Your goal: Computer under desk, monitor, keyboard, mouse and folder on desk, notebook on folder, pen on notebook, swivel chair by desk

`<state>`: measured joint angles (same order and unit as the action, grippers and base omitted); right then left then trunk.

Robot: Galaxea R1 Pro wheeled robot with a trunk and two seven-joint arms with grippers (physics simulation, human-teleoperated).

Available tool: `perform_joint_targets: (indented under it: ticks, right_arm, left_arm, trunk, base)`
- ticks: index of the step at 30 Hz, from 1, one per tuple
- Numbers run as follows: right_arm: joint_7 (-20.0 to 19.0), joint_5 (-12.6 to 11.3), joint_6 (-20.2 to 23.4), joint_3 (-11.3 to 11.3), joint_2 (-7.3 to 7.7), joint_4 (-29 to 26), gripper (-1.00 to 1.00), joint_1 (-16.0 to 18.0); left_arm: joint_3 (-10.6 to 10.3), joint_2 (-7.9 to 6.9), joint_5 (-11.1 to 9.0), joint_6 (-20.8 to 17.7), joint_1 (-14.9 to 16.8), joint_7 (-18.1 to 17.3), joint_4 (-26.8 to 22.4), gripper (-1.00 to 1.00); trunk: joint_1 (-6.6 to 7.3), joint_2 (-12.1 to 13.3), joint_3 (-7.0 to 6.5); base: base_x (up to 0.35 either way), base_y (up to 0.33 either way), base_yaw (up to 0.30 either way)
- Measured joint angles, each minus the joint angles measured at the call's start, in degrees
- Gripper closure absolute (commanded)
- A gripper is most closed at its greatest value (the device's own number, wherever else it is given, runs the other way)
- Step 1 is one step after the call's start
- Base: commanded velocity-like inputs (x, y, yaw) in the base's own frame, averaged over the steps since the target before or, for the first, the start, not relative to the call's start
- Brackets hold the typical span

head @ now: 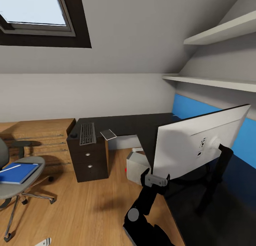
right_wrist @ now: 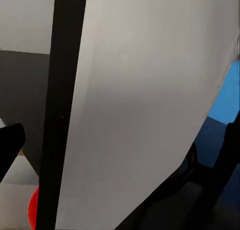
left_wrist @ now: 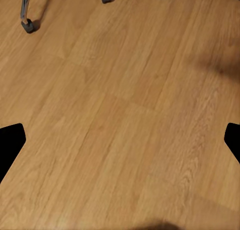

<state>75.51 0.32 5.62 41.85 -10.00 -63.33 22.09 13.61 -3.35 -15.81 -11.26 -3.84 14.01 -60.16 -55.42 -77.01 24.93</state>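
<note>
**A:** Where's the monitor?

**B:** On the bench, at about three o'clock in the head view, white back toward us, thin black stand under it. The right gripper sits at its lower corner; those fingers are released, not clenched on the panel.

**A:** How will it handle?

**B:** I'd judge it top-heavy, stiff and fragile, with a smooth shell that could slip. Hold the panel edge low down or the stand, never the screen face.

**A:** Anything in the way?

**B:** The computer stands on the floor just beside that corner. The keyboard and notebook lie at eight o'clock, well apart. The left fingers hang released over bare floor.
</note>
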Motion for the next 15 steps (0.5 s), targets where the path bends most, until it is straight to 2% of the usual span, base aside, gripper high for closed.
perform_joint_targets:
  ticks: [15]
  right_arm:
    - [-0.05, 0.00, 1.60, -2.13, 0.00, -0.04, -1.00, 0.00]
  left_arm:
    - [0.00, 0.03, 0.00, 0.00, 0.00, 0.01, -0.01, -1.00]
  trunk:
    - [0.00, 0.00, 0.00]
  base:
    - [0.004, 0.000, 0.000]
